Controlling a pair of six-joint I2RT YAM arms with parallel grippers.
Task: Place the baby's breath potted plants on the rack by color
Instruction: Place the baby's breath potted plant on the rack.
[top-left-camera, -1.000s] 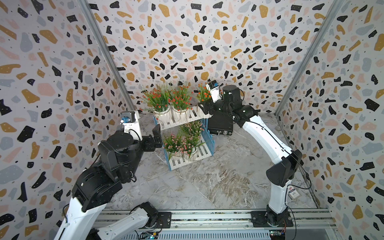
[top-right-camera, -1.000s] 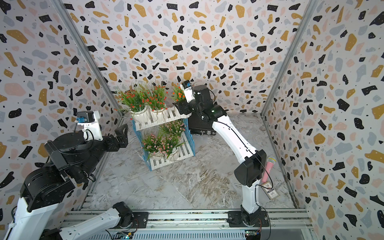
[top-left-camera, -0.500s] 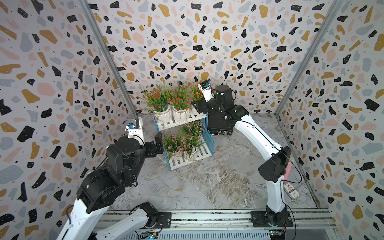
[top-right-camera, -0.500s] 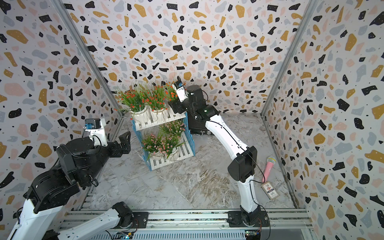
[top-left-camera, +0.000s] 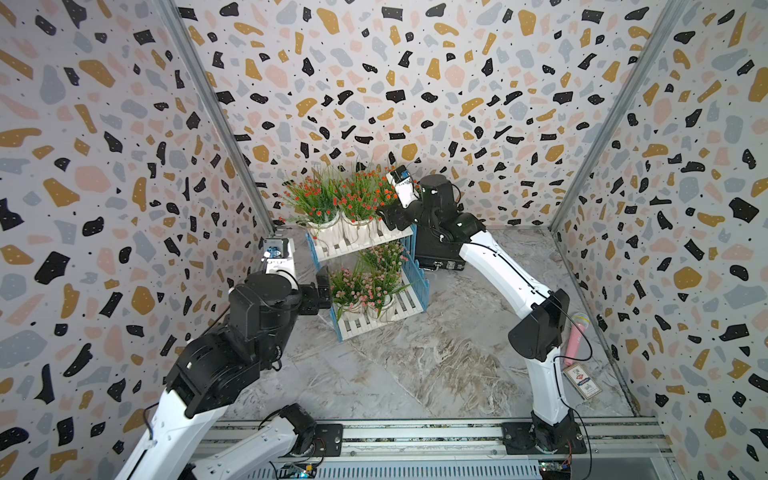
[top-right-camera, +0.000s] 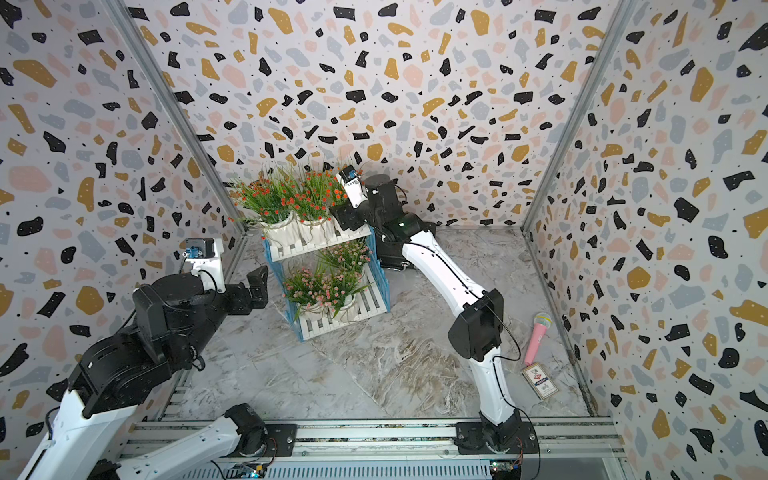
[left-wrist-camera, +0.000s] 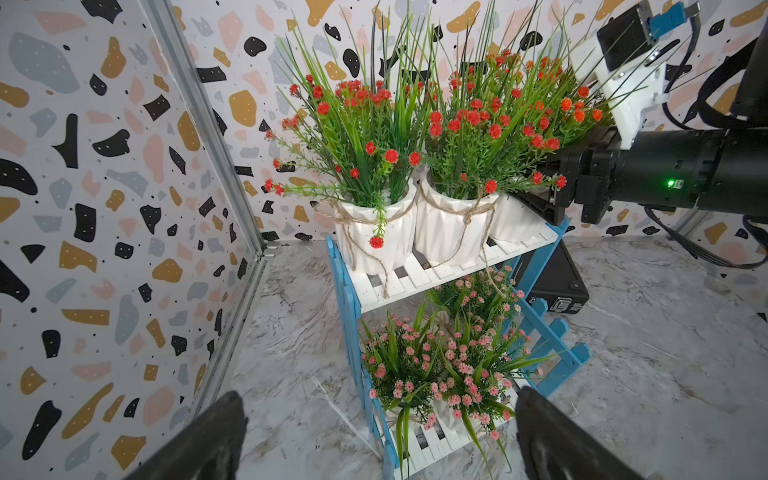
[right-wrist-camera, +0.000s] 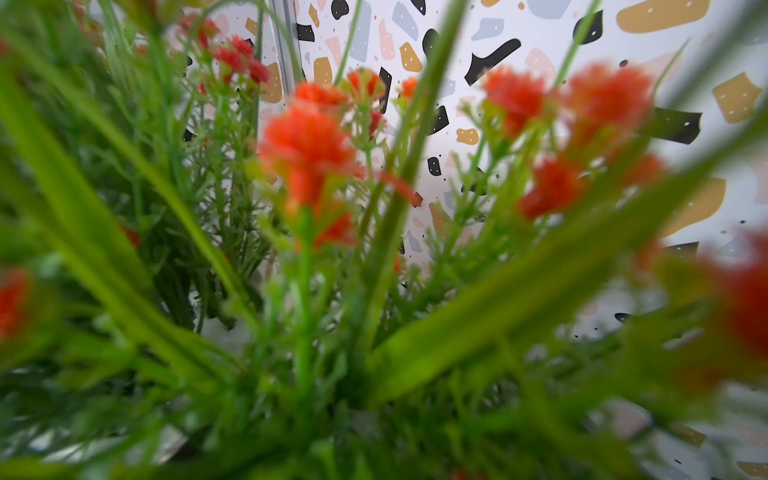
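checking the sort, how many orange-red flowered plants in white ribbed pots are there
3, in a row on the top shelf of the blue-and-white slatted rack: end plant, middle plant, third plant in the right gripper.

Left arm (top-left-camera: 176, 430), right arm (top-left-camera: 500, 272): white link shells, black joint housings. Right arm: thin black cable along links, green LED (left-wrist-camera: 670, 183) lit near wrist. Wrist cameras (top-left-camera: 277, 249): white mounts, blue connectors. Left claw (left-wrist-camera: 379, 419) black.
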